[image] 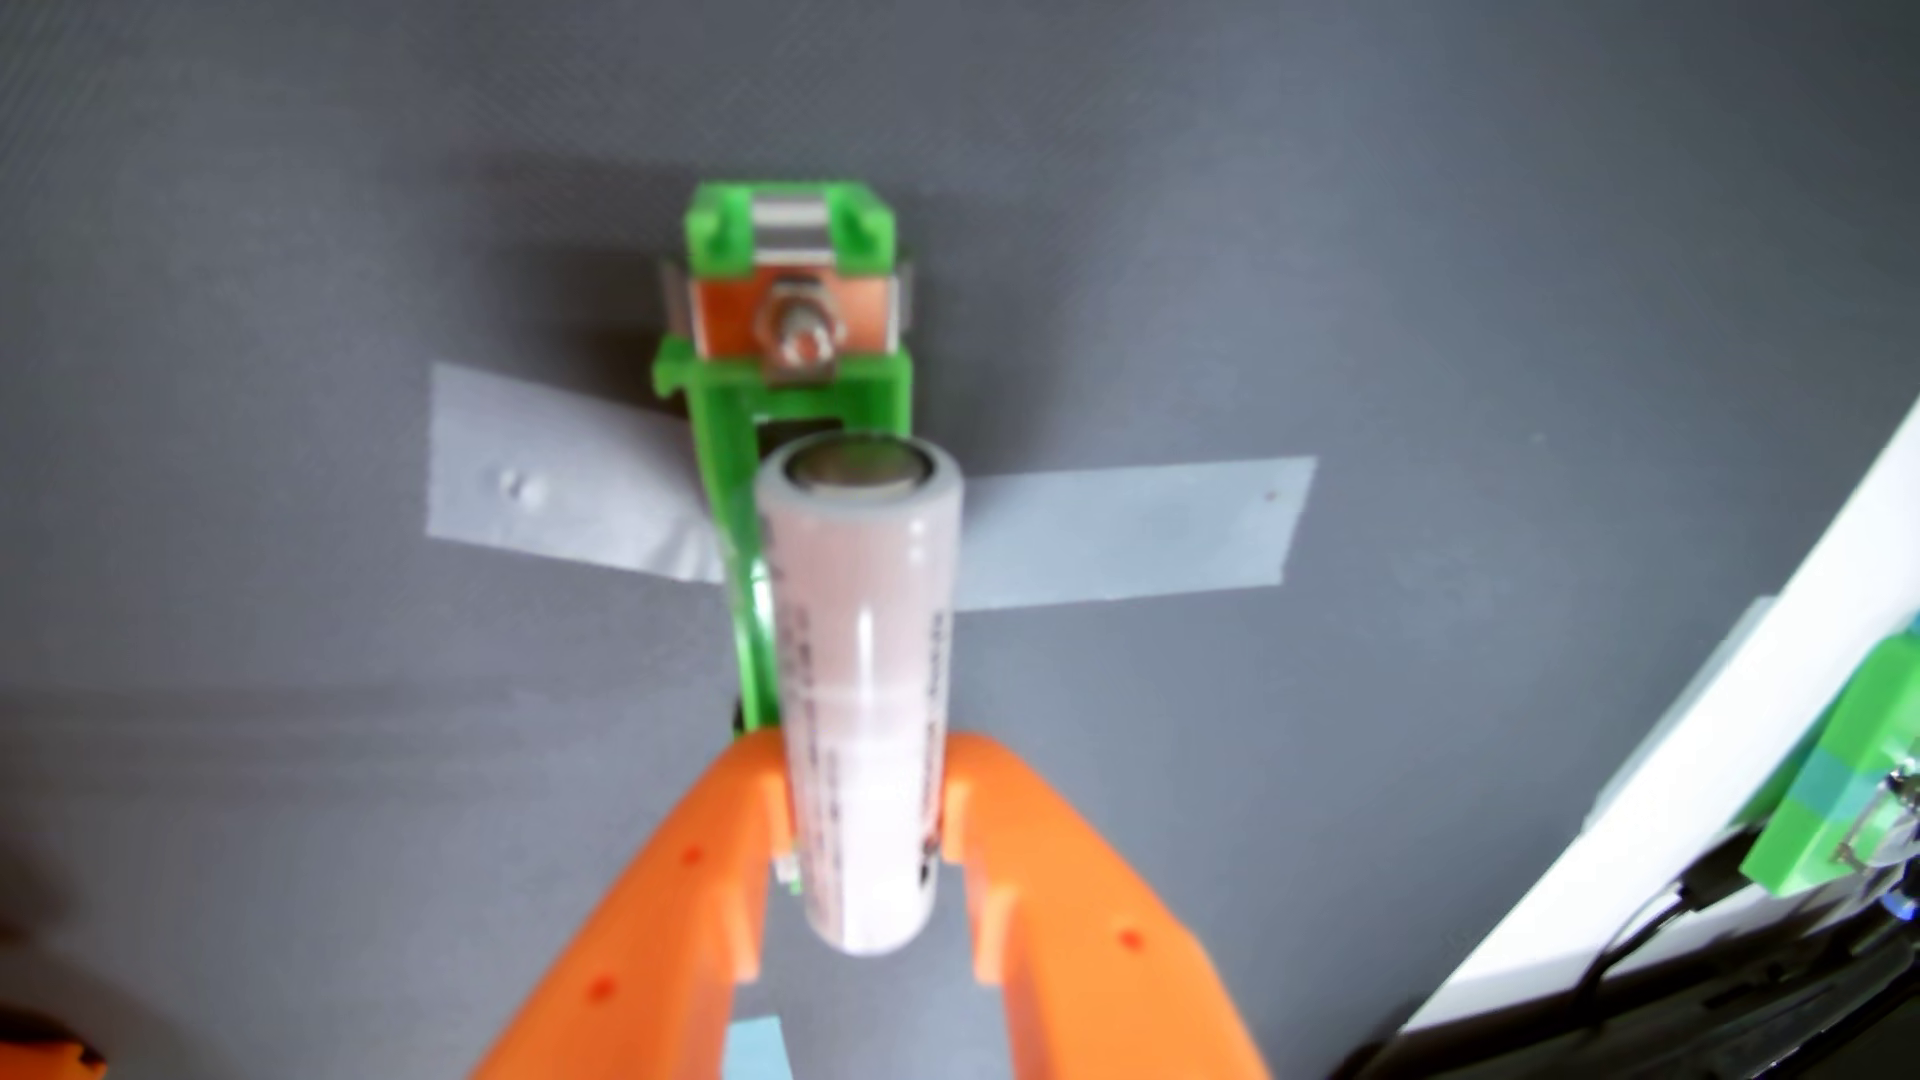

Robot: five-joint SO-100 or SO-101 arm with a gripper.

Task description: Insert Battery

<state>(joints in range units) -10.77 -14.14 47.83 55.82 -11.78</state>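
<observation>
- Wrist view, whole frame a bit soft/blurred.
- Grey matte tabletop (312, 260) fills most of the frame.
- Left: strip of grey tape (551, 498) stuck flat on the tabletop, running in under the holder's left side.
- Centre: bright green plastic battery holder (727, 457), long axis pointing away from the camera. Copper-coloured contact plate with a steel nut and bolt (798, 332) at its far end, a silvery metal tab above that.
- Orange two-finger tool (864, 820) enters from the bottom edge, fingers (675, 883) on either side of a white/pale pink cylindrical battery cell (862, 665), clamped on its near half.
- Battery is tilted, far end with the flat metal terminal up and pointing at the holder's contact end. It sits over the holder and covers most of the slot; only the holder's left rail shows beside it. Can't tell if the cell touches the holder or is seated at all.
- Small light blue tape piece (753, 1044) on the tabletop between the fingers, at the bottom edge.
- Right of the battery: second strip of grey tape (1132, 530), coming out from behind the cell.
- Far right: white board edge (1662, 831) running diagonally, with a green plastic part (1860, 768) and black cables (1621, 935) on it, well apart from the holder.
</observation>
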